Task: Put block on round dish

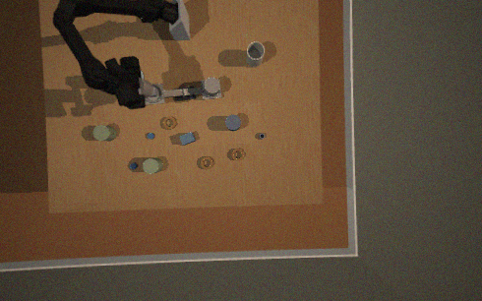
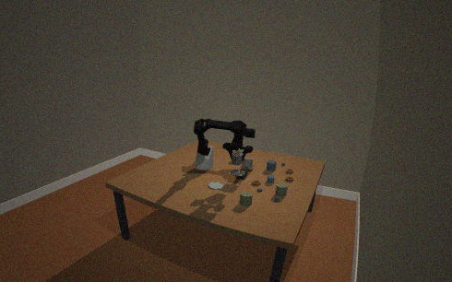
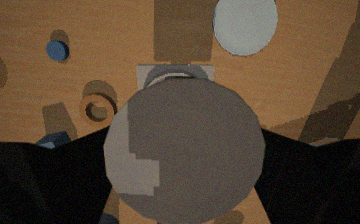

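Note:
My gripper [image 1: 144,88] [image 2: 238,155] [image 3: 181,126] is shut on one grey cup [image 2: 237,159] [image 3: 183,145], holding it upright in the air above the near end of the balance [image 1: 174,92] [image 3: 142,76]. A pale plate with a round rim shows at that end, partly covered by the held cup in the wrist view. The other grey cup [image 1: 211,86] [image 2: 248,163] stands on the balance's far end. The round pale dish [image 2: 216,185] [image 3: 245,24] lies on the table beside the balance, with no cup above it. I cannot make out the block.
An open grey container [image 1: 255,52] stands beyond the balance. Green cylinders [image 1: 101,133] [image 1: 150,166], a blue cylinder [image 1: 233,122], a blue block [image 1: 187,139] and small blue discs [image 1: 150,136] [image 3: 57,51] stand or lie to one side, with several brown rings among them.

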Robot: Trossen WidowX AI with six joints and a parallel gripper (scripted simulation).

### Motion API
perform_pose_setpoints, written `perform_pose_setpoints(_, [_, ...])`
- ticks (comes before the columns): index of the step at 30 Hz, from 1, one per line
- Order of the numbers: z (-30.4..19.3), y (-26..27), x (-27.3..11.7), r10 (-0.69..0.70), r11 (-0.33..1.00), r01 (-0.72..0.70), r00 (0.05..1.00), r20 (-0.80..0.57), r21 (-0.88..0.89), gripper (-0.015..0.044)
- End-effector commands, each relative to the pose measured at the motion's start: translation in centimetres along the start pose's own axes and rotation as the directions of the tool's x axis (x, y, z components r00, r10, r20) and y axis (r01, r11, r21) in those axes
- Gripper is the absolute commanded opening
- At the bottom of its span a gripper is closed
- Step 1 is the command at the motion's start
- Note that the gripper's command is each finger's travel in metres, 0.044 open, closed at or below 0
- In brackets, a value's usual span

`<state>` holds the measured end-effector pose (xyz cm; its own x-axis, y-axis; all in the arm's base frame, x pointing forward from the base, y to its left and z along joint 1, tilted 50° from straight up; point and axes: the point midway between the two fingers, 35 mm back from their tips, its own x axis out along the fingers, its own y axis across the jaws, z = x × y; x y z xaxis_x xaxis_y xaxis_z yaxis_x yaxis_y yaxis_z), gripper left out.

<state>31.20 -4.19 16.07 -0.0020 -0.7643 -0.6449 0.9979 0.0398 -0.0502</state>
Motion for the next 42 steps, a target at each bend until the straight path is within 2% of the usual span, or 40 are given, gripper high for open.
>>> perform_pose_setpoints(1, [-0.1,0.0,-0.1,0.004,1.000,-0.004,1.000,0.000,-0.004,0.0000])
perform_pose_setpoints(26, [0.0,0.0,0.0,0.003,1.000,-0.003,1.000,-0.002,-0.004,0.0000])
perform_pose_setpoints(42, [7.9,-7.6,5.2,0.012,1.000,-0.012,0.994,-0.110,-0.003,0.0000])
